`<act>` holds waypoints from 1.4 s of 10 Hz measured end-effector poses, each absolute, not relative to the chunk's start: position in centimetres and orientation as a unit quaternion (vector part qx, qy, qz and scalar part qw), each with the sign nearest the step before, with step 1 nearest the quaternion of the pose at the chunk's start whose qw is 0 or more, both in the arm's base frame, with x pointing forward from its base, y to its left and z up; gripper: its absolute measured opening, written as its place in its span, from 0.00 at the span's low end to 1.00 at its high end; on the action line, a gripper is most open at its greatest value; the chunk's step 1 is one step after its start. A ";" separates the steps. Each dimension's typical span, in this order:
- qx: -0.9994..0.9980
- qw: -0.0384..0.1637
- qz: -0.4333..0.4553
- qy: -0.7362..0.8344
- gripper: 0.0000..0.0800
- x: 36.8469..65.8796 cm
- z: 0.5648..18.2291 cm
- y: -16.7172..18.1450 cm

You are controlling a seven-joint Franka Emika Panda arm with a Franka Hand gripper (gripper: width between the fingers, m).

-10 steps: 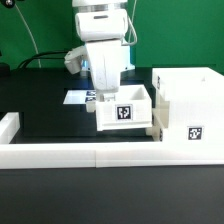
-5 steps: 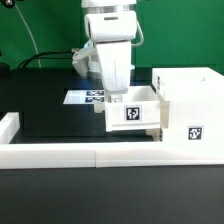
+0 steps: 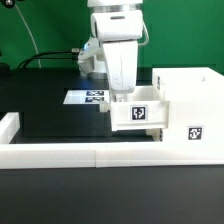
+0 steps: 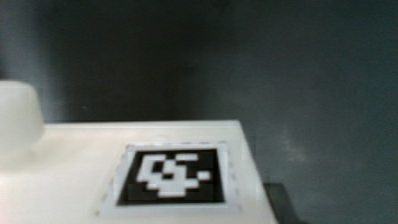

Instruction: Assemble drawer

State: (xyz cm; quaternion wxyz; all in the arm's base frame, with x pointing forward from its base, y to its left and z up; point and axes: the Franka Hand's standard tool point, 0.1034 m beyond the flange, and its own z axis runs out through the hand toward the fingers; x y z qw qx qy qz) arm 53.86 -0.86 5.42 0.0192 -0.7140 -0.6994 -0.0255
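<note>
Exterior view: one knobbed tray (image 3: 139, 112) is seen against the one tall case (image 3: 190, 105) at the right; the gripper (image 3: 121, 97) is clamped on the tray's left wall.

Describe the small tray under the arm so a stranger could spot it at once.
Start at the tall white case on the exterior view's right side of the black table. Right beside it, on its left, sits a small white open-top tray under the robot's hand. Its tag faces the camera and it is far lower than the case.
</note>
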 end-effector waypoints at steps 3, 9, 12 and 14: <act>-0.714 0.020 -0.025 -0.699 0.05 53.8 5.4 -0.9; -0.709 0.015 -0.024 -0.705 0.05 53.9 5.4 -0.5; -0.717 0.016 -0.024 -0.696 0.05 54.0 5.4 -0.1; -0.723 0.017 -0.024 -0.690 0.05 54.1 5.3 0.1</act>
